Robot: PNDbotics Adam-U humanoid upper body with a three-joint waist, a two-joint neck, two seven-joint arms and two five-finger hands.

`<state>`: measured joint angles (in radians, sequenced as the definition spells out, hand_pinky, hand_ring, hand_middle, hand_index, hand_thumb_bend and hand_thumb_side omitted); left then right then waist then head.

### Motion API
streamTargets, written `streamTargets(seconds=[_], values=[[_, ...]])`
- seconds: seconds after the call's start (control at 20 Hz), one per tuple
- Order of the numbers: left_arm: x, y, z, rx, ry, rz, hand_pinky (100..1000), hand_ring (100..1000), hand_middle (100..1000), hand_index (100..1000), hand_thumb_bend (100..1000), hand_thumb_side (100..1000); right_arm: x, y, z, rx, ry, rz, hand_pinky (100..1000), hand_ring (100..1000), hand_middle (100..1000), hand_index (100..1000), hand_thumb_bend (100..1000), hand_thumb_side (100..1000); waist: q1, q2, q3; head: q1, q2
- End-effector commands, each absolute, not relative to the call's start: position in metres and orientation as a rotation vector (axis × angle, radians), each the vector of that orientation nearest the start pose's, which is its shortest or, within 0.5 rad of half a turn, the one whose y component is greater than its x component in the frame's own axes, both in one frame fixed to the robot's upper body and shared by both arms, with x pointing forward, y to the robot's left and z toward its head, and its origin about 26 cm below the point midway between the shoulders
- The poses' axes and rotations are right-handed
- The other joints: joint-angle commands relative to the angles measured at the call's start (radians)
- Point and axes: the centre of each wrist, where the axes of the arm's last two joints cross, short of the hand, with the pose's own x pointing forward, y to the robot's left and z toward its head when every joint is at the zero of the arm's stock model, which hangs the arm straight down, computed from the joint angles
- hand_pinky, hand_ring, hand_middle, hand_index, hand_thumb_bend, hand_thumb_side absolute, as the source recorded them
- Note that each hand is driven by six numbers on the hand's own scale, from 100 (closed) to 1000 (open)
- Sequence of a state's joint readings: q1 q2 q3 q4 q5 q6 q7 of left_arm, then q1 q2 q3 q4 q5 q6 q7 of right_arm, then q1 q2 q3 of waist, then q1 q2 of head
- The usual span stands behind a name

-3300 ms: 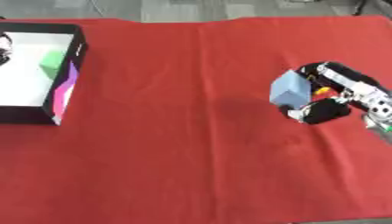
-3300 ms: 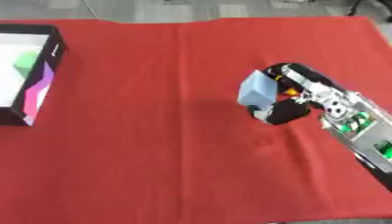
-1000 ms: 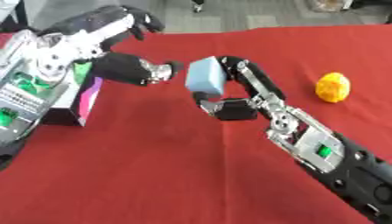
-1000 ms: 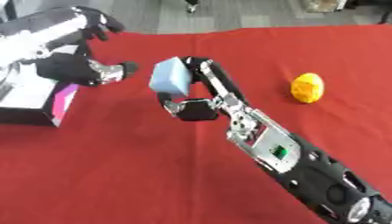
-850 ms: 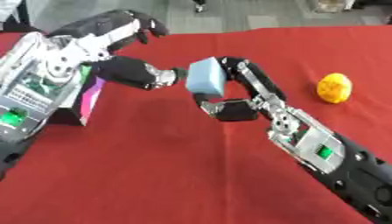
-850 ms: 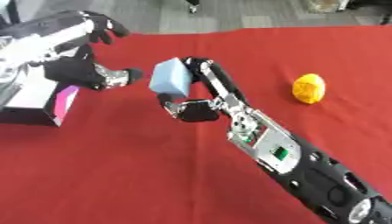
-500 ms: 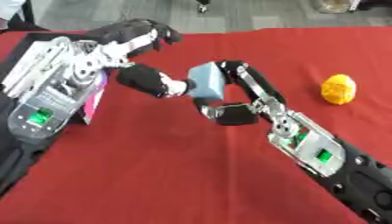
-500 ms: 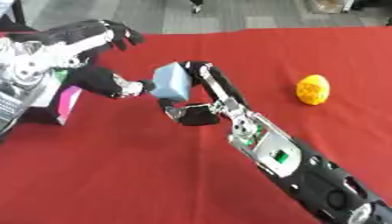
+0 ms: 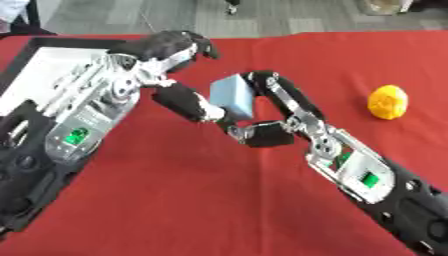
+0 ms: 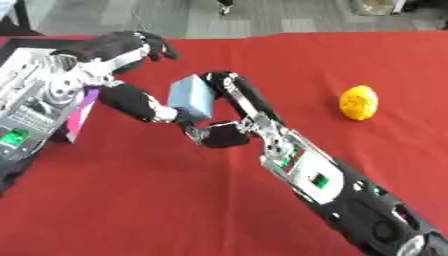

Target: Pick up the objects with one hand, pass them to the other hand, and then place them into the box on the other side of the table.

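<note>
Pinching the pale blue block (image 9: 233, 97) above the cloth's middle, the right hand (image 9: 273, 116) risks dropping it if it lets go before the left hand (image 9: 171, 75), spread with its thumb touching the block's nine o'clock side, closes.

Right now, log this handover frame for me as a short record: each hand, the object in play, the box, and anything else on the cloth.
right hand: curled round the blue block, above the red cloth
left hand: fingers spread, thumb touching the block
handover: not complete
box: black-walled, far left, behind the left arm
other object: yellow ball, on the cloth at right
</note>
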<state>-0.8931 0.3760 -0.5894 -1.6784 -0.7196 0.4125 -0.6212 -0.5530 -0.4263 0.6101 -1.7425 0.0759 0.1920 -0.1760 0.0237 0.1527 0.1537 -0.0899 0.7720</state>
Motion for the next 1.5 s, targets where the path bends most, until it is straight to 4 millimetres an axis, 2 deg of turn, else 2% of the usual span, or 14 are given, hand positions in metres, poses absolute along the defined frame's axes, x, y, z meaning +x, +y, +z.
streamTargets(seconds=[0.05,0.55,0.95,1.3,1.5], values=[[0.345,0.090,0.254,0.640,-1.560,-1.711,878,849,828,888,615,542,0.321,-0.133,0.158,-0.116,-1.985,0.910,751,624,502,682,100,100,0.011,-0.022,-0.001,0.003,-0.002],[0.345,0.089,0.251,0.619,-1.559,-1.718,865,836,809,858,511,465,0.319,-0.132,0.161,-0.106,-1.983,0.954,748,622,500,680,100,100,0.009,-0.019,-0.002,0.004,-0.002],[0.349,0.087,0.244,0.601,-1.554,-1.692,852,823,794,846,445,446,0.316,-0.131,0.166,-0.094,-1.999,0.975,749,622,501,680,100,100,0.009,-0.016,-0.005,0.006,-0.002],[0.351,0.085,0.239,0.573,-1.544,-1.692,848,819,785,839,433,454,0.313,-0.131,0.167,-0.090,-2.001,0.987,749,622,501,680,100,100,0.009,-0.015,-0.006,0.006,-0.002],[0.352,0.085,0.237,0.568,-1.542,-1.681,835,805,760,823,402,427,0.311,-0.132,0.167,-0.088,-2.000,0.994,748,622,501,679,100,100,0.009,-0.014,-0.006,0.005,-0.002]])
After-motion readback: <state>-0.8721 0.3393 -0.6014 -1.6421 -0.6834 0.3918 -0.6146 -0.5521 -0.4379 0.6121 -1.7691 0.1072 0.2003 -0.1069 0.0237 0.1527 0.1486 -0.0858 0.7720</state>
